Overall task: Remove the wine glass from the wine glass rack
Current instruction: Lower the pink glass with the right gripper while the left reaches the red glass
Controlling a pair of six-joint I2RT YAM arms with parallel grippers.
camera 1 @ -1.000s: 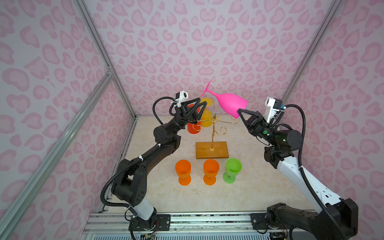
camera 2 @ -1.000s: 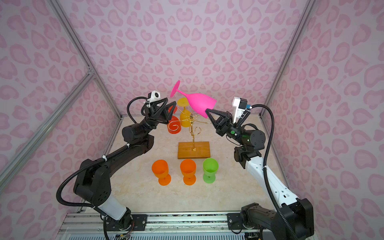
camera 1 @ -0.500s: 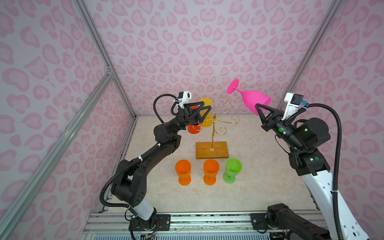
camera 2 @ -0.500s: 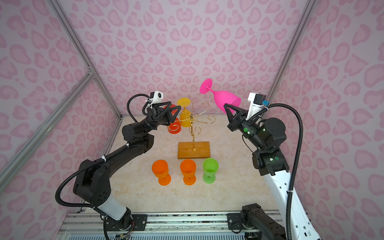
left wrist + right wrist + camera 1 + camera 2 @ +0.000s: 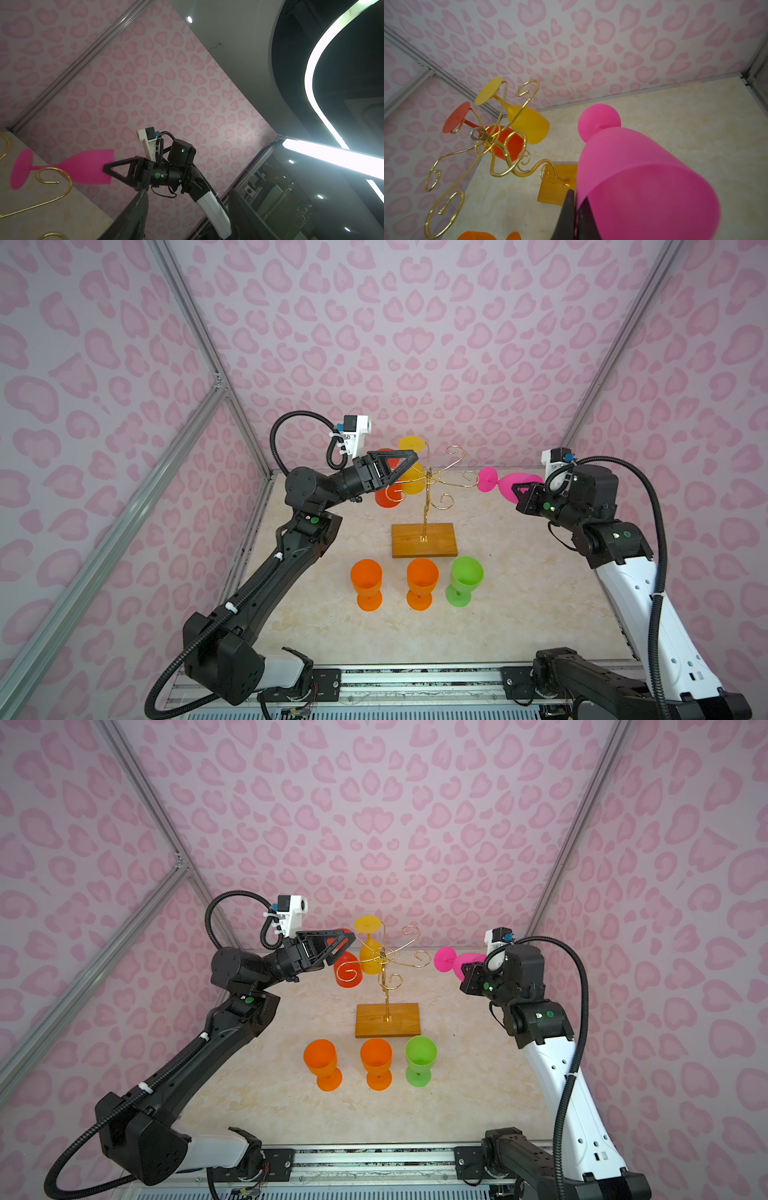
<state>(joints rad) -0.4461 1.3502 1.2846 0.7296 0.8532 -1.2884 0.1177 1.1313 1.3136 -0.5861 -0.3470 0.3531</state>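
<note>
Status entry, rack clearance, as I read it from the console.

- Pink glass [image 5: 521, 486]: off the rack [image 5: 424, 506], held in the air to its right, lying sideways with its foot toward one curled arm tip, apart from it.
- Right gripper [image 5: 518, 494]: pinching the pink glass by the bowl's rim.
- Left gripper [image 5: 405, 467]: fingers spread, nothing between them in the wrist view, beside the yellow glass [image 5: 412, 485].
- Done: two orange glasses [image 5: 365, 583] and a green glass [image 5: 465, 578] stand on the table [image 5: 519, 593].
- Left: the yellow glass and the red glass [image 5: 385, 501] hang on the rack, and I judge the pink one needs setting down.
- Change: a second ago the pink glass was tilted high by the rack top. It is now lower and further right.
</note>
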